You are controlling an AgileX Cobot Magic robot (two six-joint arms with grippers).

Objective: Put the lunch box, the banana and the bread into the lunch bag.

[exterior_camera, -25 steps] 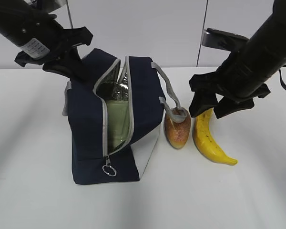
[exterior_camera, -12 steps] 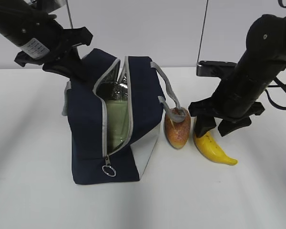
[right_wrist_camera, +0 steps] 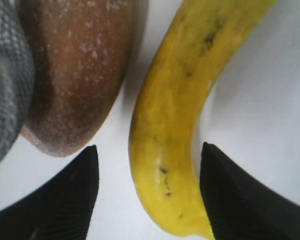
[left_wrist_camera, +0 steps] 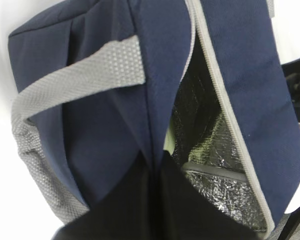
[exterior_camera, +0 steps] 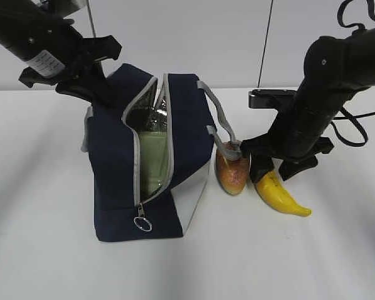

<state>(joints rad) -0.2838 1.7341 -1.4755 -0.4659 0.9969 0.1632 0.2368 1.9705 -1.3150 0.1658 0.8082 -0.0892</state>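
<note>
Right wrist view, right end effector [right_wrist_camera: 147, 192] spread astride banana [right_wrist_camera: 182, 125], bread [right_wrist_camera: 75, 70] cropped, left end effector's state unclear.

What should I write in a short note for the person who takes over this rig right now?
Left end effector: shut on the rim of the navy-blue fabric lunch bag, holding it open.
Right end effector: open, its fingers on either side of the curved yellow banana, not yet closed.
Done: green-lidded lunch box is inside the bag.
Left: banana and the golden-brown oval bread roll, both on the white table beside the bag.
</note>
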